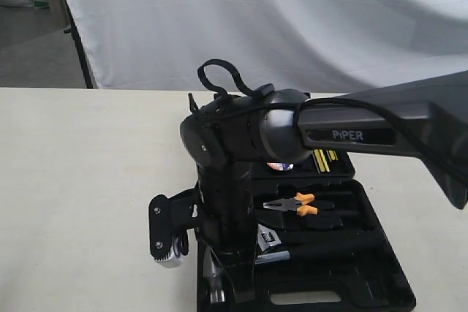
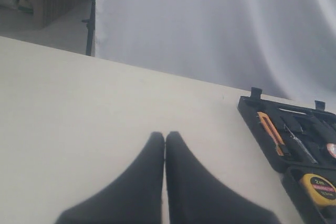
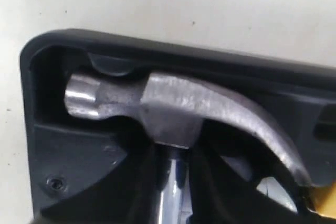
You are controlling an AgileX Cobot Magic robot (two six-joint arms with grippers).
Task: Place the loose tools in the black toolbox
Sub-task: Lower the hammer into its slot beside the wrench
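Exterior view: the large black plastic toolbox (image 1: 365,272) sits at lower centre, with the steel-necked claw hammer (image 1: 213,286) in its lower-left corner.
Left wrist view: the left gripper (image 2: 165,141) is closed and empty over the cream tabletop (image 2: 79,103).
Right wrist view: the right gripper (image 3: 174,184) clamps the hammer's neck at bottom centre; the scuffed head sits in its recess.

Claw hammer (image 3: 178,103) head seated in black toolbox (image 3: 47,129) corner recess, steel neck pinched in right claw (image 3: 174,182); silver wrench (image 1: 269,242) just beside claw.
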